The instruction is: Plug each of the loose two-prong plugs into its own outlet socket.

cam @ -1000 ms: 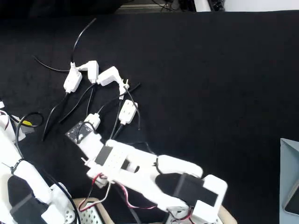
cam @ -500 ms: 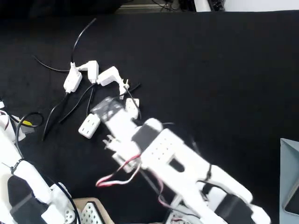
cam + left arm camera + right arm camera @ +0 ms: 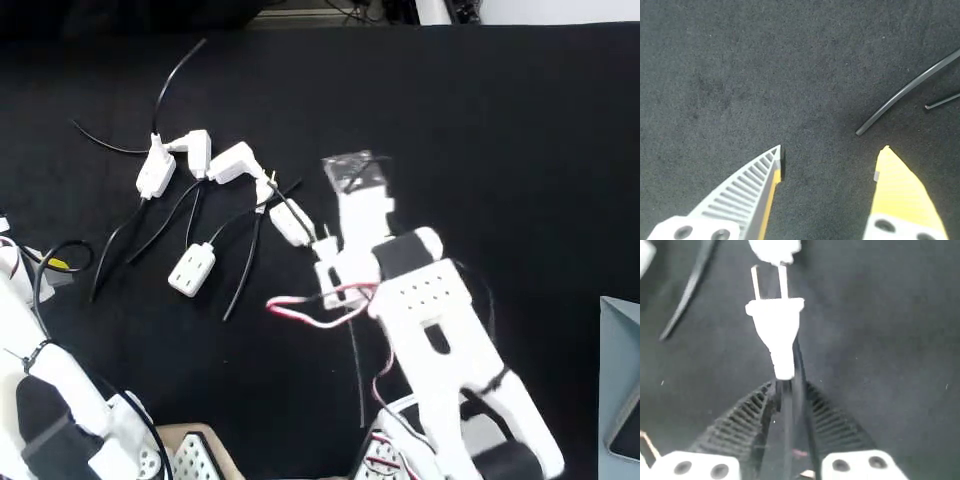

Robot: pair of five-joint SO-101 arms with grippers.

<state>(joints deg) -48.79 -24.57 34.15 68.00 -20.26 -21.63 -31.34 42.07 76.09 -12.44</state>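
The right gripper (image 3: 789, 388) has its black fingers (image 3: 747, 415) drawn in to a narrow gap, pinching the plug's cord (image 3: 788, 435) right behind the white two-prong plug (image 3: 775, 325); the plug juts out past the fingertips with both prongs pointing away from the wrist, toward a white outlet socket (image 3: 293, 222) that lies just beyond the prong tips and apart from them; whether the plug rests on the cloth or hangs above it I cannot tell. This pair sits near the middle of the black table (image 3: 500, 120), a little toward its left edge; the right arm (image 3: 430, 320) stretches in from the near edge.

The left gripper (image 3: 832, 150) hangs over bare cloth with its fingers spread wide and nothing between them; a cut cord end (image 3: 858, 132) lies just beyond the tips; the left arm (image 3: 45, 400) sits at the near-left corner.

A second socket (image 3: 190, 270) lies flat toward the left edge, well apart from the first; farther back a loose plug (image 3: 235, 160) lies with its prongs bare, beside two more white bodies (image 3: 157, 172) on black cords.
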